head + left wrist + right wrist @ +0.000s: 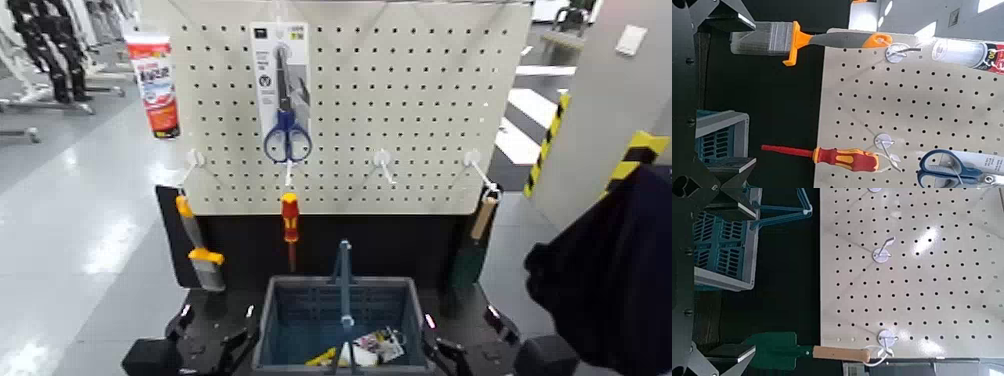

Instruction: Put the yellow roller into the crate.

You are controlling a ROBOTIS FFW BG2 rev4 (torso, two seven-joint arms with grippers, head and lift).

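The yellow roller [325,356] lies inside the blue-grey crate [300,300], near its front. Its yellow handle and a bit of white cylinder show beside a small printed packet. The crate stands low at the middle, below the pegboard, with its thin handle upright. It also shows in the left wrist view [719,137] and the right wrist view [723,243]. My left gripper [215,345] [735,92] rests low, left of the crate, open and empty. My right gripper [455,355] [742,274] rests low, right of the crate, open and empty.
On the pegboard [420,110] hang packaged scissors [286,120], a red-and-yellow screwdriver [290,225], an orange-handled brush [200,255], a green trowel [470,250] and a tube [155,80]. A dark cloth-like shape [610,290] fills the right edge.
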